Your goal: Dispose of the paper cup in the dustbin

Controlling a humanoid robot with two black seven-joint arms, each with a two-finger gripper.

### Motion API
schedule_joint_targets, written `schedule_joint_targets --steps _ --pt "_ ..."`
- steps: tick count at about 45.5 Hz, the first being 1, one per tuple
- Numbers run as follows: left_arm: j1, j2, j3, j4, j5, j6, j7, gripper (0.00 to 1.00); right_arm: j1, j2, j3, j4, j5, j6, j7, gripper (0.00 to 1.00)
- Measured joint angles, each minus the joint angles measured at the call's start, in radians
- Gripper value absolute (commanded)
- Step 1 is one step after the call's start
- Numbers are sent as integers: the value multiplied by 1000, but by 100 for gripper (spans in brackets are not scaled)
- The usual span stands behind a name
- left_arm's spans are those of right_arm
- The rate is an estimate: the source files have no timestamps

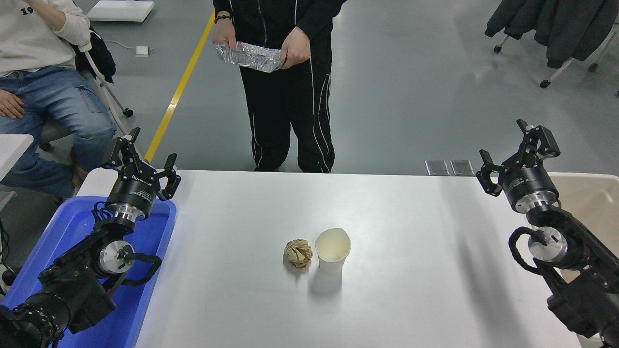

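The paper cup (332, 257) stands upright near the middle of the white table (416, 232), slightly toward the near edge, mouth up, long axis vertical. A crumpled brown paper ball (298, 253) sits just beside it on its left. My right gripper (512, 154) hovers over the right edge, jaws spread wide and empty; the cup lies to its left and nearer the near edge. The dustbin (592, 193) stands off the right edge, behind my right arm. My left gripper (142, 159), also wide and empty, is parked over the blue bin (145, 280) at the left edge. Judgement: both are about equally distant; the right arm suits, being beside the dustbin.
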Motion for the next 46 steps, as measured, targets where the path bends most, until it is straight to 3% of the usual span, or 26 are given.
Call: schedule_joint_targets --steps 46 --pt "0 0 0 0 0 0 0 100 -37 -20 4 -2 6 29 1 99"
